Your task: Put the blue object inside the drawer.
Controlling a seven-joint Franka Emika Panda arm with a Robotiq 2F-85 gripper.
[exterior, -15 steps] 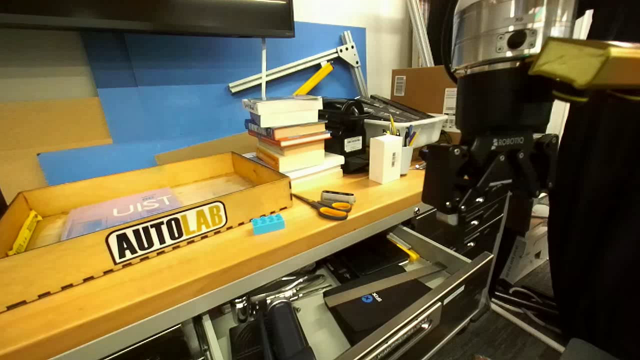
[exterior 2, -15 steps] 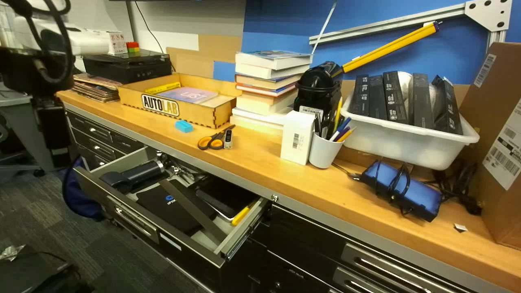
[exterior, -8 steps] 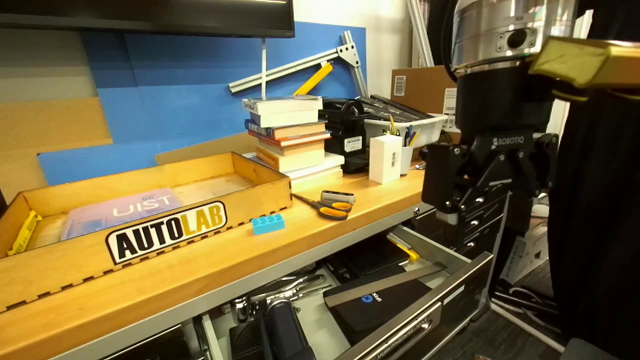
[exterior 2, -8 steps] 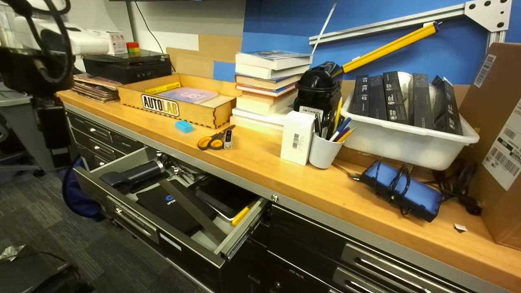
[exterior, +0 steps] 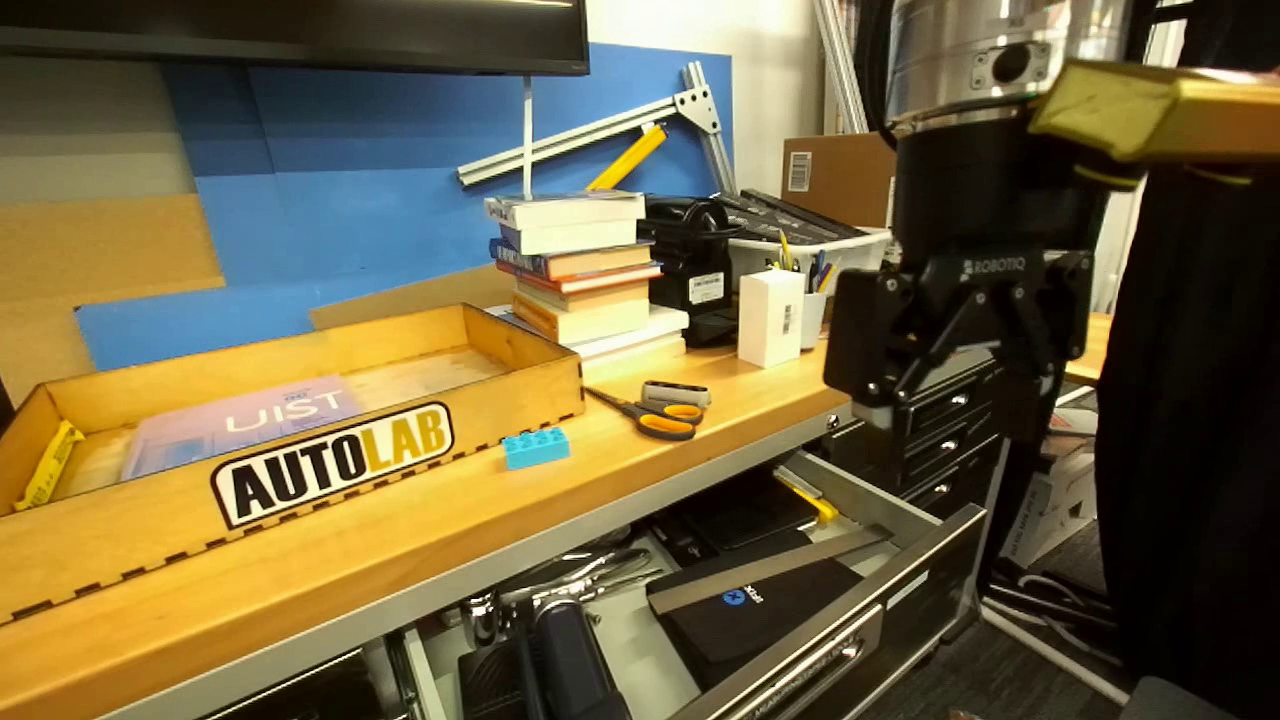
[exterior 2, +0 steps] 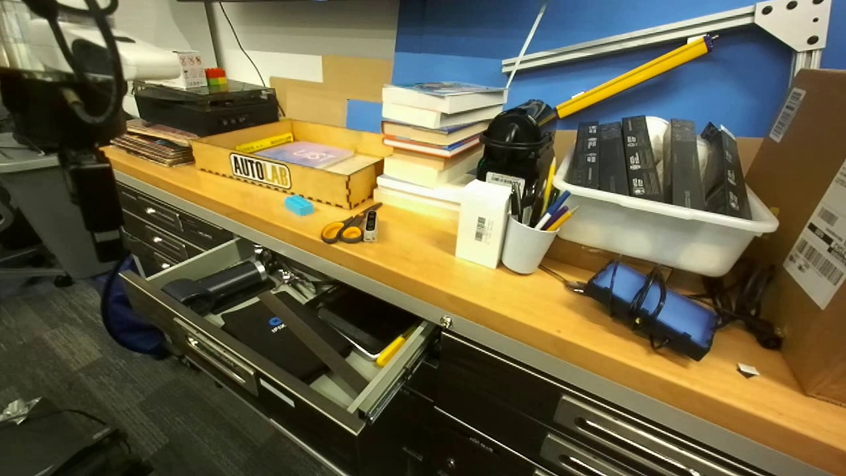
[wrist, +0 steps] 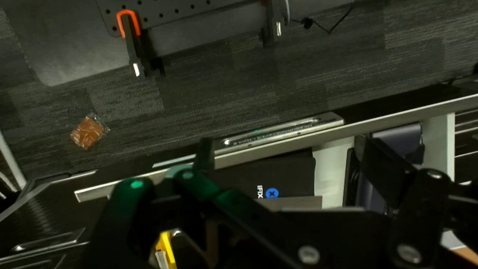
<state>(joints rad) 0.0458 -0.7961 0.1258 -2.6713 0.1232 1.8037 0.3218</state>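
Blue block [exterior: 537,449] lies on the table [exterior 2: 423,244], just beside the wooden box [exterior: 515,408] and near the scissors [exterior: 640,410]. The pincer [exterior: 952,420] hangs well apart from it, fingers [exterior: 860,340] spread, with nothing between them. The box wall is probably the first trouble: if the fingers come down askew, one may strike it or shove the block over the table's edge. A swing the other way could drag the scissors along. The drawer [exterior 2: 291,380] stands pulled out, so a low approach may bump its front and push it inward. Inside, a black case [exterior 2: 264,344], a flat strip [exterior 2: 312,342] and a dark tube-shaped tool [exterior 2: 228,281] crowd the bottom; a block let go too high would likely bounce off them and could drop to the floor [exterior 2: 165,416].
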